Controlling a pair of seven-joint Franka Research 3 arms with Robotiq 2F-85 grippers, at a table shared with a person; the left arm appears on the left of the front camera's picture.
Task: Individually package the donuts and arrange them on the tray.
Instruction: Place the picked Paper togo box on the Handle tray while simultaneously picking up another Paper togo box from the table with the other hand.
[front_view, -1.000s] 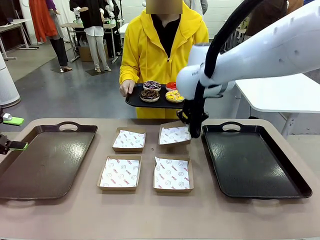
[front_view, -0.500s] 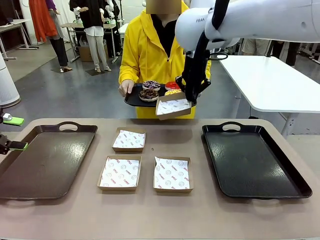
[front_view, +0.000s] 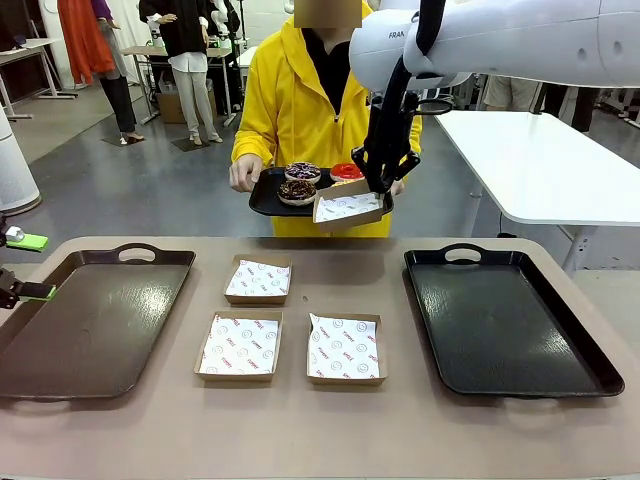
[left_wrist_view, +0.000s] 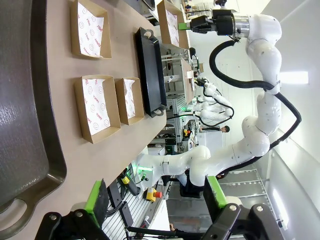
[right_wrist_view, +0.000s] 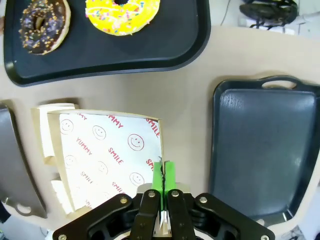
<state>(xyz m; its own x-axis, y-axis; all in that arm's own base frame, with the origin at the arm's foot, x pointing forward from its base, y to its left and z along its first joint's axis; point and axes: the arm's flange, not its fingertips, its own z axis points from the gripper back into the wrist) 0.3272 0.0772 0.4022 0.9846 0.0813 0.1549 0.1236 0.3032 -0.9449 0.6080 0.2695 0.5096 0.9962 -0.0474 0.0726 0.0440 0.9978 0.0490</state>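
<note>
A person in a yellow coat holds a small black serving tray (front_view: 268, 201) of donuts over the table's far edge. On it I see a purple-sprinkled donut (front_view: 304, 171), a chocolate one (front_view: 298, 189) and a red one (front_view: 346, 171). My right gripper (front_view: 378, 186) is shut on the rim of a paper-lined brown box (front_view: 348, 209), holding it in the air just in front of that tray. In the right wrist view the green pads (right_wrist_view: 162, 176) pinch the box edge (right_wrist_view: 107, 150), with the yellow donut (right_wrist_view: 122, 12) and chocolate donut (right_wrist_view: 44, 25) beyond. My left gripper (front_view: 25, 266) hangs open at the left edge.
Three more lined boxes (front_view: 258, 280) (front_view: 240, 346) (front_view: 345, 348) lie mid-table. A large dark tray (front_view: 90, 320) lies at the left under my left gripper (left_wrist_view: 155, 200). A second black tray (front_view: 510, 320) lies at the right. A white table stands behind on the right.
My right gripper lifted the far right box off the table and carried it up to the person's serving tray. The left arm stayed still.
</note>
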